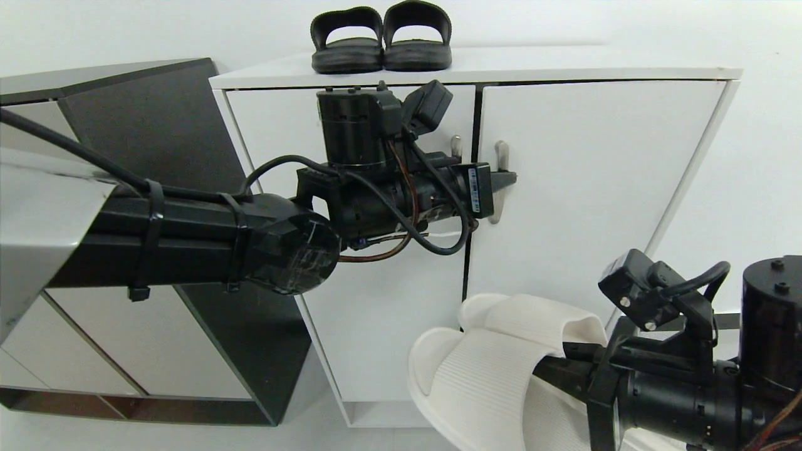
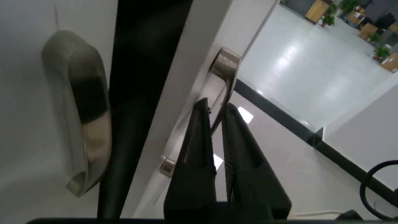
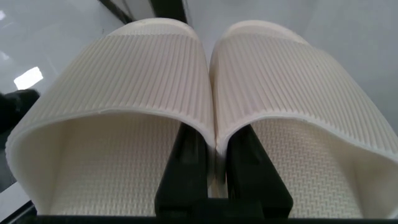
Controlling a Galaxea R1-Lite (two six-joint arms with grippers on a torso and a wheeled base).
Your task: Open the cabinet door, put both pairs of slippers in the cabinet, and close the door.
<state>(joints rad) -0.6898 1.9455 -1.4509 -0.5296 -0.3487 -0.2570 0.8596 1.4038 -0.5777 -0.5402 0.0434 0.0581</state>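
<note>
White slippers [image 3: 137,81], judged light and pliable, are clamped at adjoining straps by the right gripper [image 3: 214,149], the rigid handle [image 2: 225,63] by the left gripper [image 2: 216,111].

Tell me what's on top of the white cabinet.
A pair of black slippers stands side by side on the cabinet top. The surface beneath them is bare.

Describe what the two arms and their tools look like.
Both arms are black. The left arm has a rounded joint housing, cables held by zip ties, copper-coloured wires and a printed label near the left tool, whose fingers taper. The right arm is cylindrical, with a looped black cable; the right tool has blocky black fingers.
</note>
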